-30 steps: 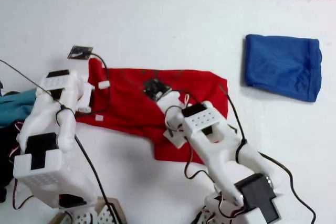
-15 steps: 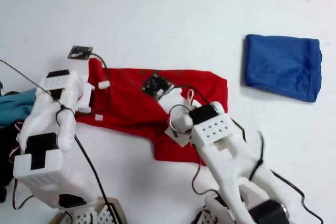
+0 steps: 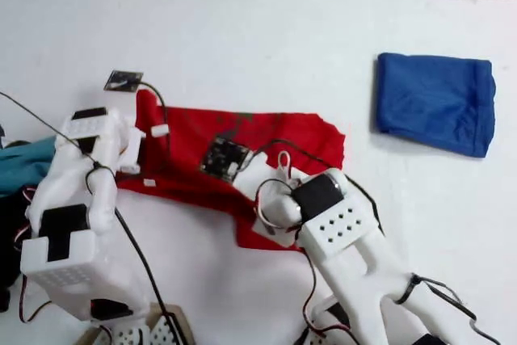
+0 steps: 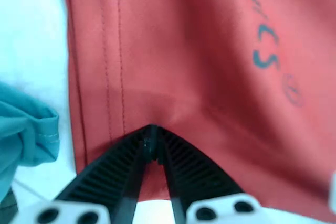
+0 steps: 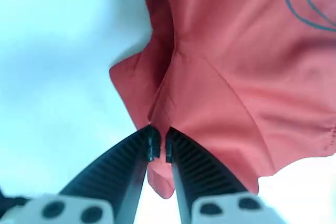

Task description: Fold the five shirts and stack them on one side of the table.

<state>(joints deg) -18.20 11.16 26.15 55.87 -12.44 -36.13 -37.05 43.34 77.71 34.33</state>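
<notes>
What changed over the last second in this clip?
The right tool, shut on the red shirt, moved left and downward in the high view, dragging the shirt's right edge inward a little. The left tool stayed clamped on the shirt's other end. The folded blue shirt and the teal shirt did not move.

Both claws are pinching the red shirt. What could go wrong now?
1. The right gripper pinches just a small bunched fold of the red shirt near its edge. The cloth might slip out, and the fold could end up crooked.
2. The left gripper holds the shirt's side close to a teal shirt. That one could get snagged or dragged along if the arm moves.
</notes>
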